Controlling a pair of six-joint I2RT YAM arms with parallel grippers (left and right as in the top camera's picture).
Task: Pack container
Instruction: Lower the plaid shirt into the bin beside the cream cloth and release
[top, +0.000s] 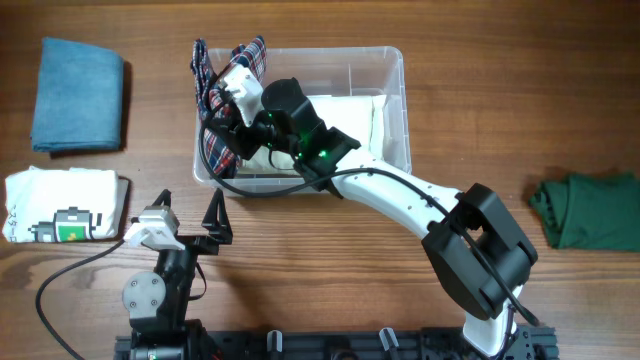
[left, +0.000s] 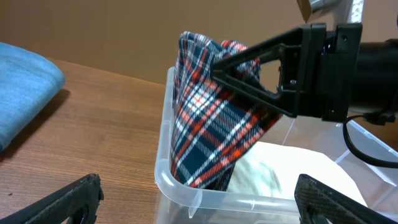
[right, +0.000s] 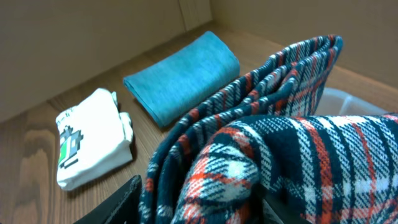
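The container is a clear plastic bin at the table's middle back, with a folded cream cloth lying inside. My right gripper is opening to let go of a plaid cloth, navy, red and white, over the bin's left end. The cloth hangs down into the bin at its left wall and fills the lower right of the right wrist view. My left gripper is open and empty, raised above the table just in front of the bin's front rim.
A folded blue cloth lies at the back left. A folded white shirt with a green print lies in front of it. A dark green cloth lies at the right edge.
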